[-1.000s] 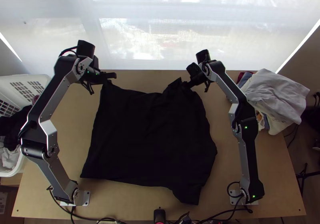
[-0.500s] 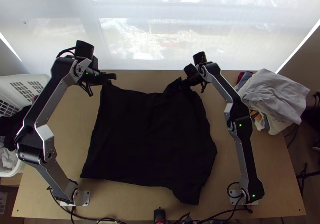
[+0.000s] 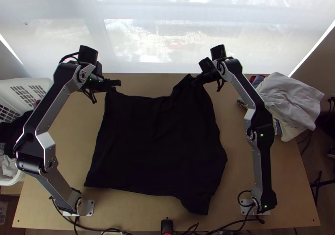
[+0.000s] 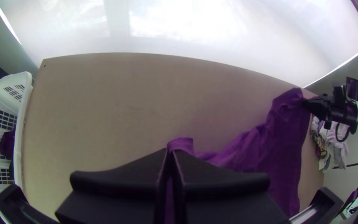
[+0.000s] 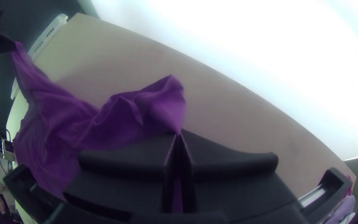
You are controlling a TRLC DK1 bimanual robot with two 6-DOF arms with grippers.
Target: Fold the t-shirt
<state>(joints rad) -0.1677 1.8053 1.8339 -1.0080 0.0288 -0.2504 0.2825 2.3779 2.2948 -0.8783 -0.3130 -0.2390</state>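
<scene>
The black t-shirt (image 3: 157, 147) lies mostly spread over the middle of the table, its far edge lifted at two corners. At its far left corner my left gripper (image 3: 114, 84) is shut on the cloth; in the left wrist view the gripper (image 4: 168, 155) pinches the shirt (image 4: 284, 137), which looks purple there. My right gripper (image 3: 196, 81) holds the far right part, and in the right wrist view the closed gripper (image 5: 179, 139) has the shirt (image 5: 63, 120) between its fingertips, with a loose flap standing beside them.
A white basket (image 3: 42, 84) with dark and light clothes stands at the left. Piled clothes (image 3: 289, 103) lie at the table's right side. Bare wood of the table (image 3: 247, 172) shows around the shirt. Behind the far edge hangs a pale blind (image 3: 138, 38).
My right gripper first shifted slightly left, then moved right and away toward the far edge, drawing the shirt's far right part with it. The left arm has moved only slightly.
</scene>
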